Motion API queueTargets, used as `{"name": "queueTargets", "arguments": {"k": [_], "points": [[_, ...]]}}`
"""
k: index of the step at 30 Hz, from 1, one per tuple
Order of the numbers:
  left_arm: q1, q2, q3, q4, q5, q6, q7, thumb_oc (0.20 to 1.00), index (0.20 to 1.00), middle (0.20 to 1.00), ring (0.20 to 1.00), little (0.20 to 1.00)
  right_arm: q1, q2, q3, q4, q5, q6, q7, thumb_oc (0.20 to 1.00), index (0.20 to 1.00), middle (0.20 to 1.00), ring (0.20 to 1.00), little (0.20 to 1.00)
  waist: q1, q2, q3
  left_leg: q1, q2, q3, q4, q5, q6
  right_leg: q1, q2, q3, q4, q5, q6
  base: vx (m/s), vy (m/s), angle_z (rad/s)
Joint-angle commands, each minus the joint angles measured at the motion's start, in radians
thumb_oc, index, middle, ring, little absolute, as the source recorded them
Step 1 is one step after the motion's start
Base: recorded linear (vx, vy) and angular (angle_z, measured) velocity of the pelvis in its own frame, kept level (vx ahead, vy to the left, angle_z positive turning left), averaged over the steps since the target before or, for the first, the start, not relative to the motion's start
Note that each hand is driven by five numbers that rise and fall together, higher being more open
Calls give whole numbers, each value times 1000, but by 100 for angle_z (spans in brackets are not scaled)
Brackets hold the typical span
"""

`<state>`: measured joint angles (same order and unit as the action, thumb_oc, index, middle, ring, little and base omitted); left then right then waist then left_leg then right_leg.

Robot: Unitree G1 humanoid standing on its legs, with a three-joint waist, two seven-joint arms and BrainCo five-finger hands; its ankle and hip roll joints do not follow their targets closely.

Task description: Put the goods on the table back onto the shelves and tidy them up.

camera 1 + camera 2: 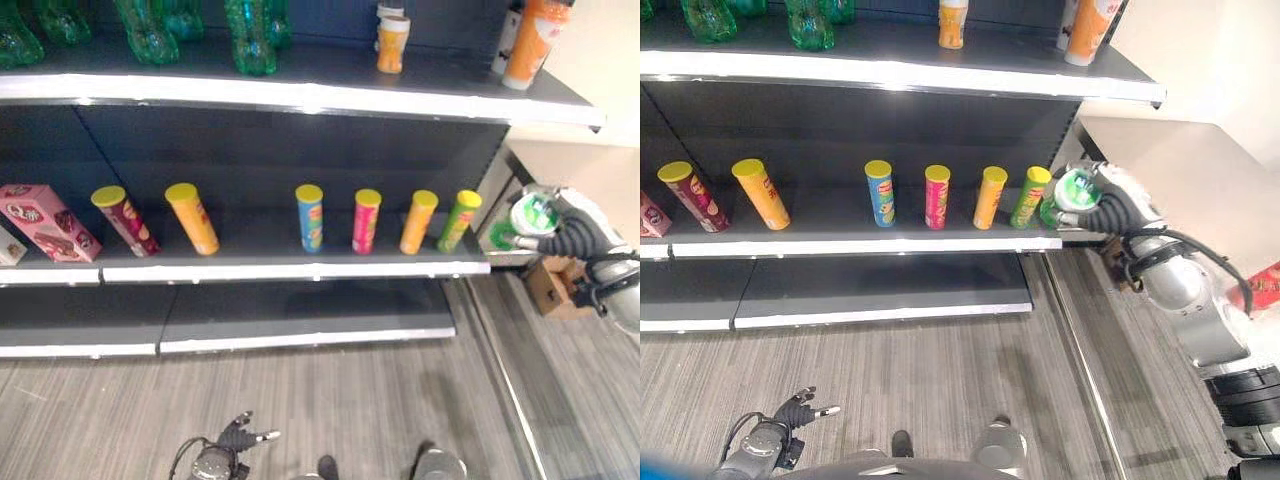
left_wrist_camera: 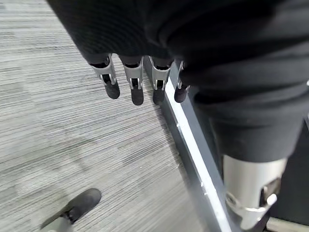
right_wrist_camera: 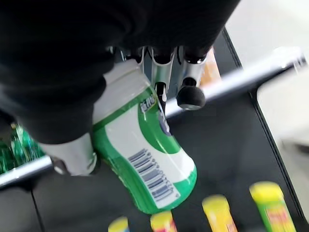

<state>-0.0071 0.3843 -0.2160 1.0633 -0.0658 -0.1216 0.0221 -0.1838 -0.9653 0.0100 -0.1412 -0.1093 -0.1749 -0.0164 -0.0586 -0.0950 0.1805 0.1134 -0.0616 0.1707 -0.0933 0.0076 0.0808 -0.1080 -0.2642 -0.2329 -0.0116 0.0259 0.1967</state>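
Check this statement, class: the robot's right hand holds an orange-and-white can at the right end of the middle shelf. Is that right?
Not quite. The can in the right hand is green and white, not orange and white; the right wrist view shows it plainly. The rest stands: it is held at the right end of the middle shelf.

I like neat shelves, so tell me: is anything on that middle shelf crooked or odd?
No. The maroon can and orange can stand upright, like the blue can. The right hand holds a green can by the shelf's end.
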Motion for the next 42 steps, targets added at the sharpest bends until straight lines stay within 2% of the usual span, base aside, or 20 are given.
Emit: {"name": "queueTargets", "arguments": {"k": [1, 5, 9, 11, 13, 16, 18, 19, 22, 26, 28, 29, 31, 39, 42], "points": [[-59, 9, 6, 40, 40, -22, -3, 1000, 1000, 1000, 1000, 1000, -114, -49, -19, -21, 13, -33, -37, 200, 200, 200, 200, 200, -5, -8, 2, 16, 96, -26, 6, -88, -116, 64, 27, 107, 27, 4, 23, 172, -111, 51], [-41, -5, 15, 51, 47, -26, 1, 1000, 1000, 1000, 1000, 1000, -130, -77, -27, -31, 29, -45, -31, 200, 200, 200, 200, 200, 2, -24, -25, 27, 92, -35, 7, -97, -123, 121, 28, 101, -33, 15, 19, 87, -103, 48], [-10, -35, 8, 52, 36, -29, 1, 1000, 1000, 1000, 1000, 1000, -196, -126, 12, -17, 65, -56, -29, 200, 200, 200, 200, 200, 16, -19, -58, 36, 123, -47, 7, -93, -143, 170, 55, 57, -76, 4, 7, 99, -127, 20], [4, -55, -19, 55, 21, -25, 6, 1000, 1000, 1000, 1000, 1000, -334, -153, 109, 42, 91, -63, -43, 200, 200, 200, 200, 200, 44, -23, -65, 42, 153, -62, 7, -83, -165, 198, 80, 24, -76, -26, -10, 78, -170, 29], [7, -64, -23, 57, 15, -23, 11, 1000, 1000, 1000, 1000, 1000, -396, -159, 161, 71, 86, -60, -53, 200, 200, 200, 200, 200, 48, -23, -67, 41, 166, -67, 7, -79, -176, 207, 90, 8, -76, -37, -17, 56, -133, 14], [13, -65, -30, 60, -2, -18, 19, 1000, 1000, 1000, 1000, 1000, -471, -145, 197, 140, 100, -57, -85, 200, 200, 200, 200, 200, 72, -24, -64, 29, 184, -89, 10, -67, -194, 220, 103, -19, -76, -53, -32, 38, -128, 24], [15, -67, -26, 61, -5, -18, 21, 1000, 1000, 1000, 1000, 1000, -500, -148, 219, 162, 96, -53, -94, 200, 200, 200, 200, 200, 73, -22, -63, 28, 188, -95, 11, -64, -197, 226, 105, -30, -76, -57, -34, 30, -77, 41], [15, -66, -24, 79, -13, -14, 31, 1000, 1000, 1000, 1000, 1000, -552, -126, 241, 204, 91, -45, -119, 200, 200, 200, 200, 200, 89, -21, -62, 25, 197, -101, 12, -58, -206, 236, 110, -47, -76, -66, -40, 38, -95, 54], [22, -67, -22, 85, -22, -11, 36, 1000, 1000, 1000, 1000, 1000, -597, -104, 265, 253, 87, -36, -138, 200, 200, 200, 200, 200, 100, -18, -63, 23, 203, -111, 13, -53, -211, 247, 115, -64, -76, -74, -47, 33, -75, 32], [58, -63, -27, 64, -71, -12, 49, 1000, 1000, 1000, 1000, 1000, -801, -58, 420, 481, 68, -9, -169, 200, 200, 200, 200, 200, 142, -8, -60, 13, 213, -139, 17, -40, -222, 266, 127, -98, -76, -92, -62, 36, -90, 28], [57, -66, -24, 64, -71, -12, 49, 1000, 1000, 1000, 1000, 1000, -812, -57, 430, 487, 69, -12, -170, 200, 200, 200, 200, 200, 139, -5, -59, 13, 213, -139, 17, -40, -222, 266, 127, -99, -76, -93, -62, 8, -34, 20], [58, -61, -39, 68, -87, -15, 55, 1000, 1000, 1000, 1000, 1000, -897, -39, 492, 616, 54, 10, -180, 200, 200, 200, 200, 200, 158, -3, -58, 7, 219, -151, 18, -33, -228, 272, 132, -115, -76, -98, -67, 15, -66, 24], [54, -59, -45, 66, -96, -18, 60, 1000, 1000, 1000, 1000, 1000, -958, -33, 540, 710, 34, 18, -191, 200, 200, 200, 200, 200, 168, -1, -57, 1, 220, -159, 20, -27, -232, 275, 136, -126, -76, -101, -71, 12, -56, 13], [43, -56, -70, 69, -117, -25, 66, 1000, 1000, 1000, 1000, 1000, -1102, -5, 627, 975, 74, 26, -184, 200, 200, 200, 200, 200, 197, 16, -56, -29, 228, -201, 17, -1, -252, 283, 145, -182, -76, -115, -79, 17, -49, 23], [41, -58, -75, 70, -117, -26, 67, 1000, 1000, 1000, 1000, 1000, -1124, -4, 640, 1018, 93, 27, -176, 200, 200, 200, 200, 200, 200, 20, -56, -35, 230, -211, 17, 5, -257, 285, 146, -194, -76, -118, -80, 15, -42, 34]]}}
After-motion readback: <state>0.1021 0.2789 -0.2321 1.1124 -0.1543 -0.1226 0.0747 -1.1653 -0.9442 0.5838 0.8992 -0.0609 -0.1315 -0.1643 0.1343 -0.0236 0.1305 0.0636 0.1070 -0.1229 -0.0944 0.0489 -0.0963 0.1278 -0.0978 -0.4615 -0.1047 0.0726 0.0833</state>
